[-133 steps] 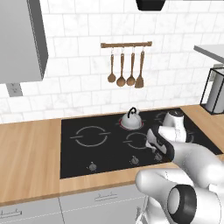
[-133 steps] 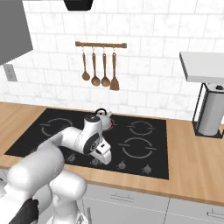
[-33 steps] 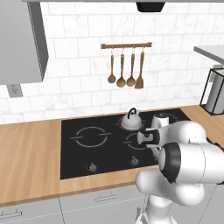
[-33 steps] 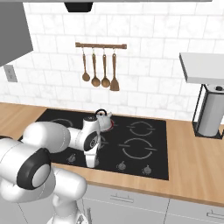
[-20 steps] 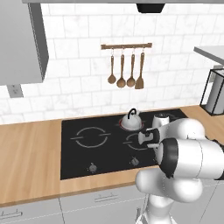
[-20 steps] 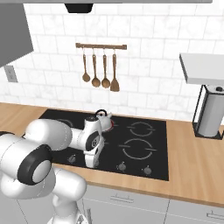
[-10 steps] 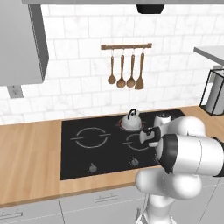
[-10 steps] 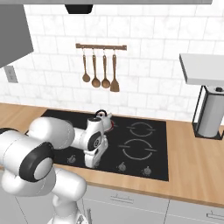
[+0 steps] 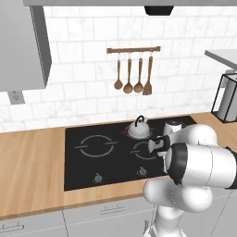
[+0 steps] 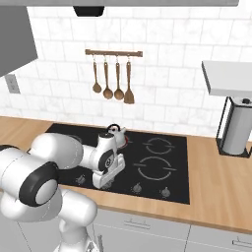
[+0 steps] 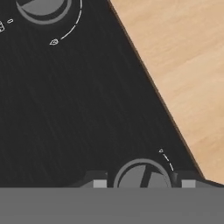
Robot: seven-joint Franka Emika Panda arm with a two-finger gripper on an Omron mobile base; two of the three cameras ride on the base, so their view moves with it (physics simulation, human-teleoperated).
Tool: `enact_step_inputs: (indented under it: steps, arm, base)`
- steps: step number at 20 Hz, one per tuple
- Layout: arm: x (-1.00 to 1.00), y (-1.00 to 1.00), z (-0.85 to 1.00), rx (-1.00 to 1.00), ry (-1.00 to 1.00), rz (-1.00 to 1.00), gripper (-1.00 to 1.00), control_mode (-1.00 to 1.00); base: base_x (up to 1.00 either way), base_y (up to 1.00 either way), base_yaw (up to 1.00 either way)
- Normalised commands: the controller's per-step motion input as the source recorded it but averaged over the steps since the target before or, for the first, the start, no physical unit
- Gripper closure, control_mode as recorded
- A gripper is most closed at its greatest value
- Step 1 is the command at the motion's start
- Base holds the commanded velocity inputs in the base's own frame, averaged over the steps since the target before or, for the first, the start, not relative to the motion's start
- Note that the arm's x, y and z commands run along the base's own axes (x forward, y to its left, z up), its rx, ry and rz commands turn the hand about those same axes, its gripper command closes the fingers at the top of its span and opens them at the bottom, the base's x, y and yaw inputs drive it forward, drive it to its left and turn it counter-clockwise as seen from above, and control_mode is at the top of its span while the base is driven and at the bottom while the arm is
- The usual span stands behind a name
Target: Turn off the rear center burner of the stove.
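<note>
Jaws settling over a stove knob

The gripper (image 11: 141, 183) has lowered since a moment ago, jaws wide, straddling a knob (image 11: 141, 174) on the stove (image 11: 65, 109); the rear center burner (image 9: 132, 134) glows beyond them under the kettle (image 9: 138, 127), probably still on.

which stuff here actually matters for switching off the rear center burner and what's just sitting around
Job:
- stove
- rear center burner, red rim showing beside the kettle
- knob between the gripper's fingertips
- the other front knobs, e.g.

Just lying about:
- kettle on that burner
- utensil rack with spoons and spatula
- paper towel holder
- wooden counter
</note>
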Motion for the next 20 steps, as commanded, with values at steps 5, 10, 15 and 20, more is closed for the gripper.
enact_step_inputs:
  steps: [5,10,15,20]
  arm:
    - [-0.14,-0.3,-0.44,0.0,0.0,-0.3,1.0,-1.0]
    - [-0.06,-0.15,-0.45,0.0,0.0,-0.32,1.0,-1.0]
    - [0.0,0.0,-0.44,0.0,0.0,-0.34,1.0,-1.0]
    - [-0.04,0.0,-0.46,0.0,0.0,-0.39,1.0,-1.0]
  base:
    - [0.0,0.0,0.0]
    - [0.0,0.0,0.0]
    - [0.0,0.0,0.0]
    - [0.0,0.0,0.0]
